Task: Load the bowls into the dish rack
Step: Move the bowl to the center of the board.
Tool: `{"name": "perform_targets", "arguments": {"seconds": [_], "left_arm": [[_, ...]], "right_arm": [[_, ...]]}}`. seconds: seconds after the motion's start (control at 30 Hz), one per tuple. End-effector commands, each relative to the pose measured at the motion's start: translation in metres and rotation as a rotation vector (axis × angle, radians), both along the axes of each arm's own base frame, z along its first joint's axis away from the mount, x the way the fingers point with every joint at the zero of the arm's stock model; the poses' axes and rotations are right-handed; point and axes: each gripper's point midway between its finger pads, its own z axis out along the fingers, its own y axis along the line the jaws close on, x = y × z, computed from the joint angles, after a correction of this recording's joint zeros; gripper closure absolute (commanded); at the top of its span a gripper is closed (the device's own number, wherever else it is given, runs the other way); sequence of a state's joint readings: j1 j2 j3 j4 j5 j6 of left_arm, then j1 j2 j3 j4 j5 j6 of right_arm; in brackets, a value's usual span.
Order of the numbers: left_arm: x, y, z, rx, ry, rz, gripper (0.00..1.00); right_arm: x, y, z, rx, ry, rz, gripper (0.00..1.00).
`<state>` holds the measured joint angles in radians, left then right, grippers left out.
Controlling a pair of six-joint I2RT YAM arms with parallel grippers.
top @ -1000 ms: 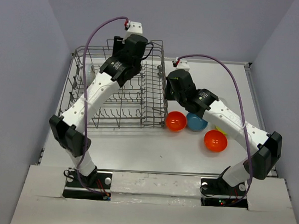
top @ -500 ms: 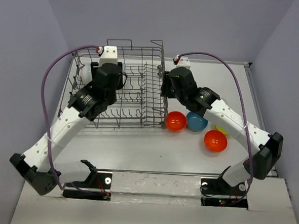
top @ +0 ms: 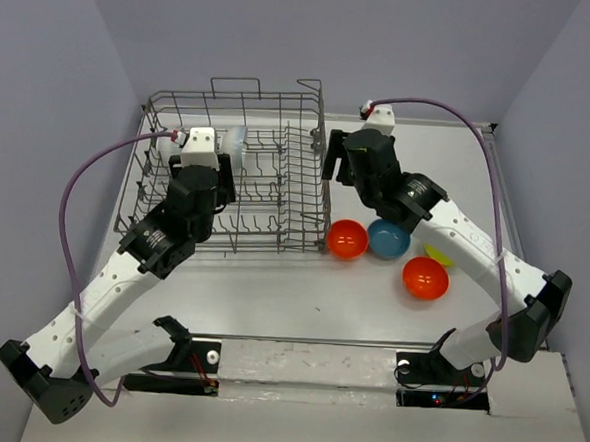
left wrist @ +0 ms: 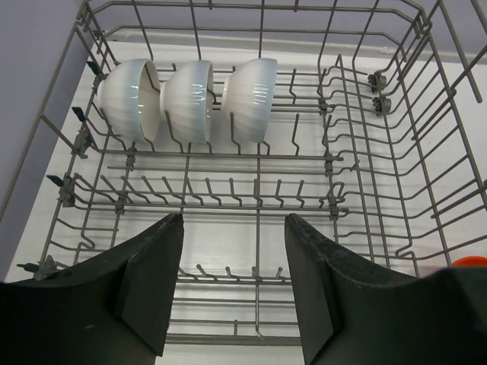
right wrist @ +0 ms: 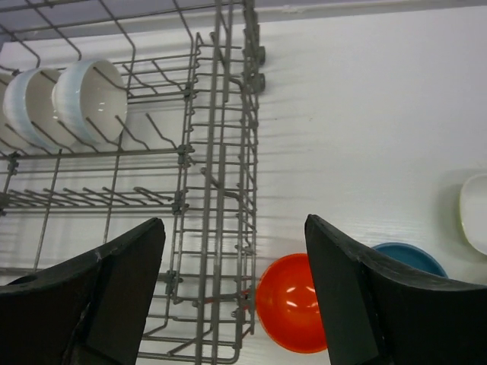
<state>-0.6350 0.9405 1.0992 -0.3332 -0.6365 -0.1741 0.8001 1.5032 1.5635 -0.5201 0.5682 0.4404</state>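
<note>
Black wedge-shaped fingers of the left tool (left wrist: 232, 293) stand spread apart with nothing between them, hovering above the near rows of tines of the large grey wire dish rack (left wrist: 259, 157). Beyond them, in the rack's far left corner, three white ribbed bowls (left wrist: 186, 99) stand on edge side by side, each propped between upright tines. Whether they touch one another I cannot tell.

The right tool (right wrist: 236, 300) is likewise released, its two black fingers wide apart and empty. It hangs over the rack's right side wall and the white desk (top: 300, 297) just beside it. Below that tool a glossy orange-red bowl (right wrist: 293, 304) sits upright on the desk, close against the outside of the rack's near right corner. A blue bowl (top: 388, 240) sits just to the right of it. A second orange-red bowl (top: 425, 277) lies nearer the arm bases, apart from those two. A yellow-green bowl (top: 436, 256) shows partly from under the right arm.
</note>
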Motion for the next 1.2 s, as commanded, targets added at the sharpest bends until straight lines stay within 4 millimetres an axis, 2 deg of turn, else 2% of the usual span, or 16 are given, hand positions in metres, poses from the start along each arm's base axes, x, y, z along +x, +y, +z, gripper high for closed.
{"name": "perform_targets", "arguments": {"seconds": [0.0,0.03,0.1,0.17,0.23,0.3,0.37,0.47,0.6,0.67,0.73,0.77,0.83,0.87,0.97,1.17], "left_arm": [[-0.002,-0.004,0.018,-0.107,-0.108,-0.023,0.35],[-0.006,-0.004,0.012,-0.101,-0.107,-0.038,0.35],[-0.011,-0.002,0.011,-0.115,-0.134,-0.054,0.35],[-0.015,-0.001,0.013,-0.137,-0.158,-0.061,0.35],[-0.022,0.005,0.015,-0.156,-0.186,-0.058,0.34],[-0.027,0.012,0.018,-0.164,-0.217,-0.043,0.34],[-0.030,0.015,0.018,-0.167,-0.226,-0.039,0.33],[-0.032,0.018,0.016,-0.170,-0.230,-0.030,0.33],[-0.033,0.021,0.009,-0.162,-0.224,-0.021,0.32],[-0.033,0.021,0.007,-0.161,-0.222,-0.022,0.32],[-0.034,0.022,0.007,-0.161,-0.225,-0.016,0.32],[-0.034,0.023,0.007,-0.160,-0.227,-0.012,0.32],[-0.035,0.026,0.008,-0.161,-0.234,-0.003,0.32],[-0.035,0.026,0.008,-0.159,-0.234,0.000,0.32],[-0.035,0.029,0.007,-0.154,-0.236,0.013,0.32],[-0.033,0.029,0.003,-0.144,-0.228,0.020,0.31]], "right_arm": [[-0.009,-0.046,0.035,0.006,-0.121,-0.165,0.20],[-0.011,-0.059,0.037,0.006,-0.135,-0.206,0.20],[-0.012,-0.092,0.032,-0.025,-0.151,-0.321,0.19],[-0.012,-0.113,0.021,-0.052,-0.141,-0.377,0.19],[-0.009,-0.143,0.017,-0.058,-0.141,-0.462,0.19],[-0.001,-0.169,-0.002,-0.065,-0.100,-0.512,0.18],[0.004,-0.182,-0.021,-0.061,-0.053,-0.525,0.19],[0.012,-0.185,-0.045,-0.035,0.006,-0.517,0.18],[0.013,-0.167,-0.100,-0.040,0.133,-0.456,0.20],[0.009,-0.159,-0.116,-0.027,0.178,-0.415,0.21],[0.005,-0.154,-0.128,-0.013,0.203,-0.384,0.28],[-0.001,-0.151,-0.140,-0.013,0.239,-0.359,0.30],[-0.006,-0.149,-0.149,-0.009,0.262,-0.343,0.39],[-0.012,-0.149,-0.160,-0.016,0.287,-0.334,0.44],[-0.022,-0.148,-0.173,-0.007,0.320,-0.312,0.46],[-0.029,-0.151,-0.180,-0.026,0.331,-0.308,0.46]]}}
